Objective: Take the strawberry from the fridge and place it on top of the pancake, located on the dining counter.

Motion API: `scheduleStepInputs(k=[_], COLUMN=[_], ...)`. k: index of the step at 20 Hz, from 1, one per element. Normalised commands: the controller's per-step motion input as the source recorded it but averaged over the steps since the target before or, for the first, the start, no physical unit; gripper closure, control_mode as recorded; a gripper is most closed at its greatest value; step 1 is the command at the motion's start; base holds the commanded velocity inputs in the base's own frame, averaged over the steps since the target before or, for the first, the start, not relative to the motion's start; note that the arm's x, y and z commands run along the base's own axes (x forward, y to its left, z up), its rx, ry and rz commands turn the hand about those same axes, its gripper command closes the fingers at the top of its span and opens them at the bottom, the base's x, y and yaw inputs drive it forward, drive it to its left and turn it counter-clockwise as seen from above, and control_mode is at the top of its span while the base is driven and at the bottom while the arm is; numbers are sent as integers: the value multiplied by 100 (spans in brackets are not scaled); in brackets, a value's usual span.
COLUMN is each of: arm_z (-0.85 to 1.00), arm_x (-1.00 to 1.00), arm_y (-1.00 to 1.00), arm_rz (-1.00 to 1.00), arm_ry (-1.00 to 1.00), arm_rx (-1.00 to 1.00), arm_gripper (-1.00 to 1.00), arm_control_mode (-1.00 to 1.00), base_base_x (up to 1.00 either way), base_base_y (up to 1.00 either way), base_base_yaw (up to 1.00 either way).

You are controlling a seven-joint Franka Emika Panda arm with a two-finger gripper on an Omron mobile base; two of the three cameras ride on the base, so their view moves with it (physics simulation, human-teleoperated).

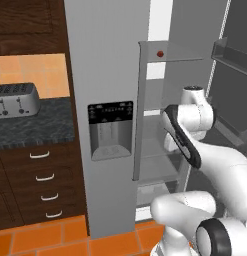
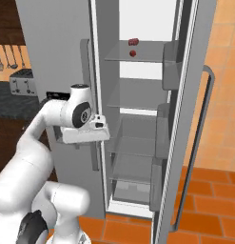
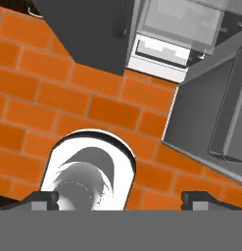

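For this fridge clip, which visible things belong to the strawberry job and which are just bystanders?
Job:
strawberry, on the top shelf
fridge, right door open
gripper, open, pointing at the floor

Bystanders:
toaster on the dark counter
second red item behind the strawberry
hanging utensils

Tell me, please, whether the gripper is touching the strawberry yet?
Apart. In the right base view the strawberry sits on the fridge's upper shelf, while the gripper hangs open far below it, outside the compartment.
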Motion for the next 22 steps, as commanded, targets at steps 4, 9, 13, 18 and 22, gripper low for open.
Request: scheduleStepInputs(k=[4, 9, 13, 18, 22], arm_z=[90, 23, 0, 0, 0], arm_x=[-100, -84, -50, -42, -12], arm_y=[34, 1, 0, 0, 0], arm_rz=[1, 0, 0, 0, 0], arm_ry=[-41, -28, -5, -2, -1], arm_rx=[11, 1, 0, 0, 0], arm_gripper=[-100, -100, -100, -100, -100], arm_control_mode=[-100, -100, -100, -100, -100], base_base_x=[0, 0, 0, 0, 0], base_base_y=[0, 0, 0, 0, 0], base_base_yaw=[0, 0, 0, 0, 0])
